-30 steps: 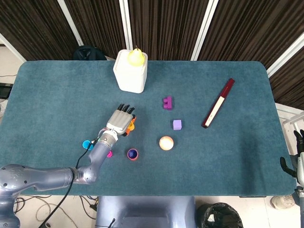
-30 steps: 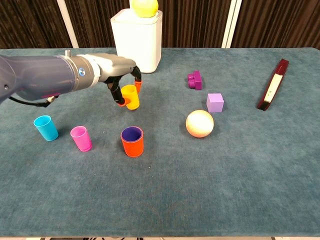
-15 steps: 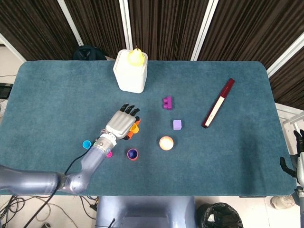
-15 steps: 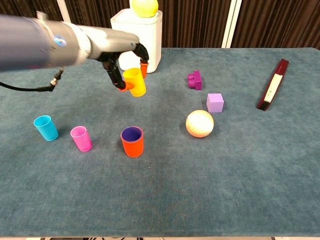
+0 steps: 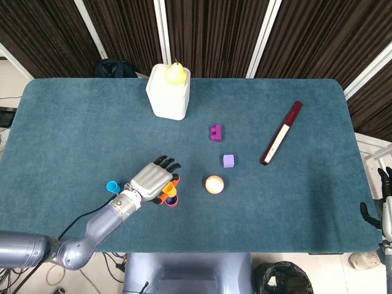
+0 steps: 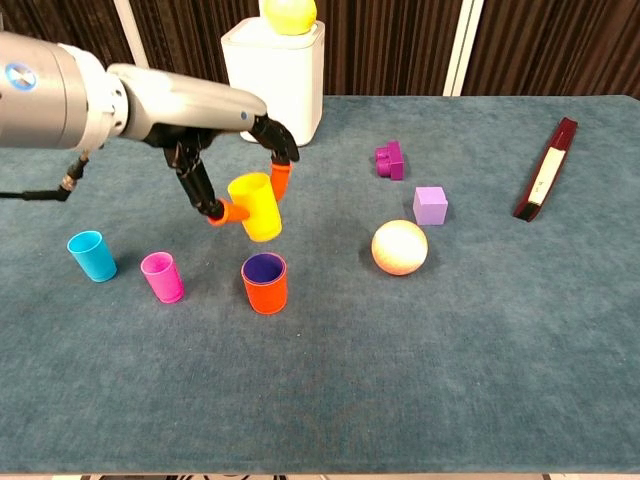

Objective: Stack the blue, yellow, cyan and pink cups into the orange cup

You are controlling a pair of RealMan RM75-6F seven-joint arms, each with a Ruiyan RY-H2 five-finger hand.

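My left hand [image 6: 200, 125] holds the yellow cup [image 6: 255, 206] tilted in the air, pinched between orange-tipped fingers. It hangs just above and behind the orange cup [image 6: 265, 285]. The orange cup stands upright with the dark blue cup [image 6: 264, 267] nested inside it. The pink cup [image 6: 162, 277] and the cyan cup [image 6: 92, 255] stand upright to its left. In the head view, my left hand [image 5: 150, 179] covers the pink cup and part of the orange cup [image 5: 171, 203]; the cyan cup [image 5: 112, 187] shows. My right hand [image 5: 384, 211] hangs off the table's right edge, empty with its fingers apart.
A white box [image 6: 275, 80] with a yellow pear on top stands at the back. A purple brick [image 6: 390, 160], a purple cube [image 6: 430, 205] and a cream ball [image 6: 399, 247] lie right of the cups. A dark red stick [image 6: 545, 180] lies far right.
My left hand has lifted the yellow cup off the table and carried it forward, from near the white box to just above the orange cup. The right hand has not moved.
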